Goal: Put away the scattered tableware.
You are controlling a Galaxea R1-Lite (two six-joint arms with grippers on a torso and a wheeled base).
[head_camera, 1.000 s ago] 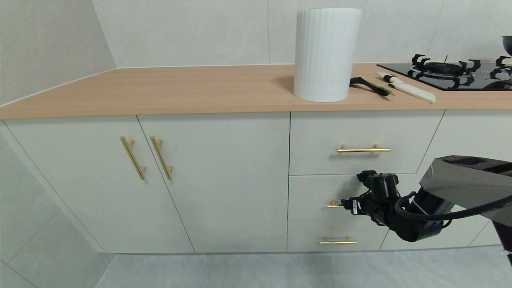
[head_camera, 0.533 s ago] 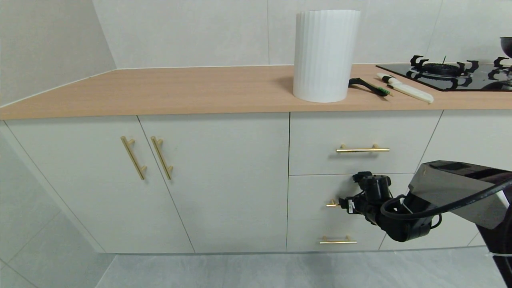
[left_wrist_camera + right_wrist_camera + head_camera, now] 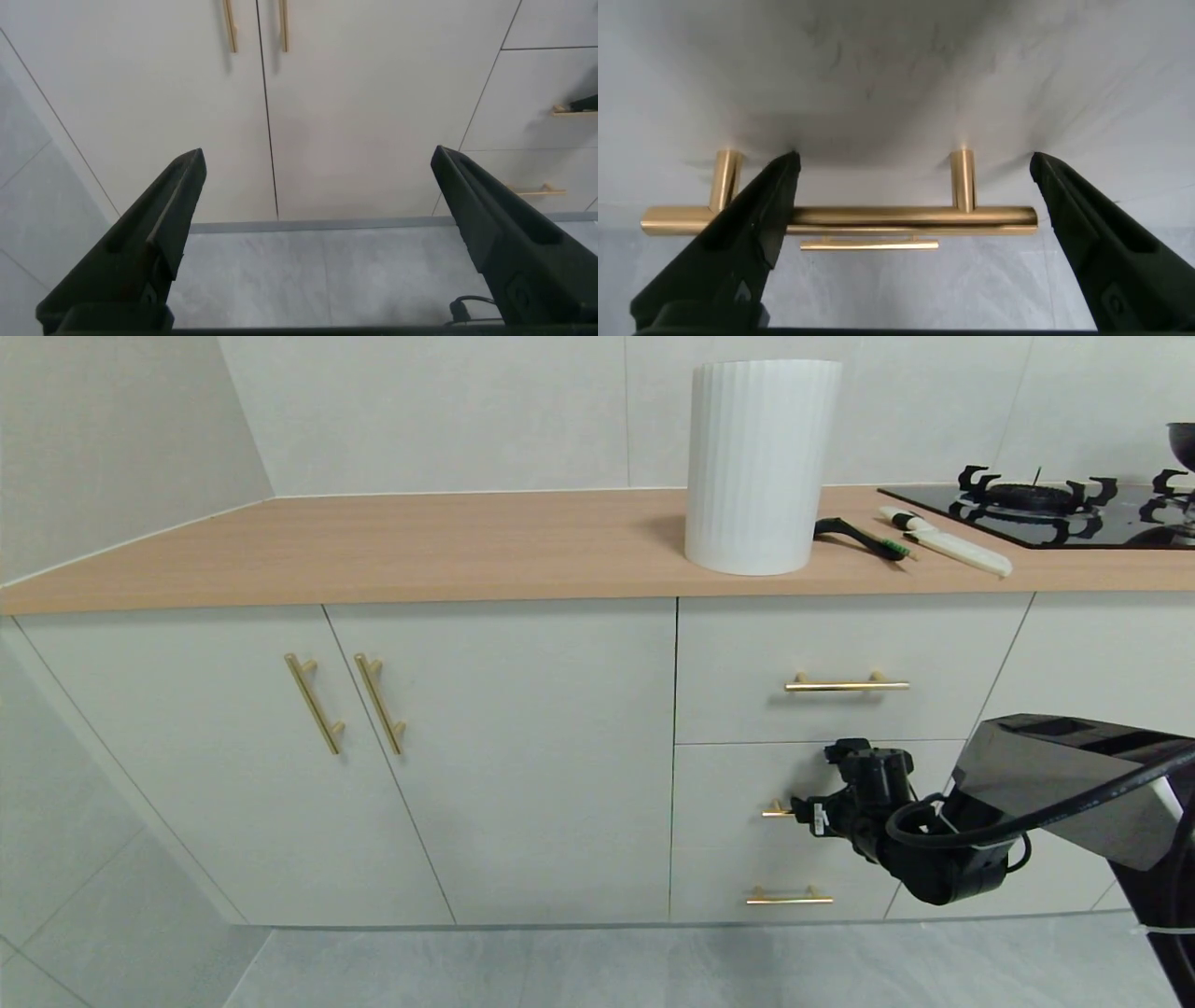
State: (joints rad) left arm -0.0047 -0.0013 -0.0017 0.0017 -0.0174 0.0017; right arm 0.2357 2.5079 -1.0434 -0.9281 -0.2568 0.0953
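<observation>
Head view: the scattered tableware lies on the light wooden tabletop. A black-handled utensil with a green band and a cream-white knife rest between a tall white ribbed cylindrical holder and the black gas hob. Well below them, the right claw sits at the slim brass bar handle of the middle drawer, probably so that the drawer can be drawn out as storage. A small white label on this claw is too small to read.

Left wrist view: the left claw is spread wide and holds nothing. It hangs low before the pale cupboard doors, likely parked clear of the work. No writing shows here.

Right wrist view: the right claw gapes wide, with the brass bar handle running across the gap between its fingers and nothing gripped. I cannot tell whether they touch the bar. The handle and drawer front carry no print.
</observation>
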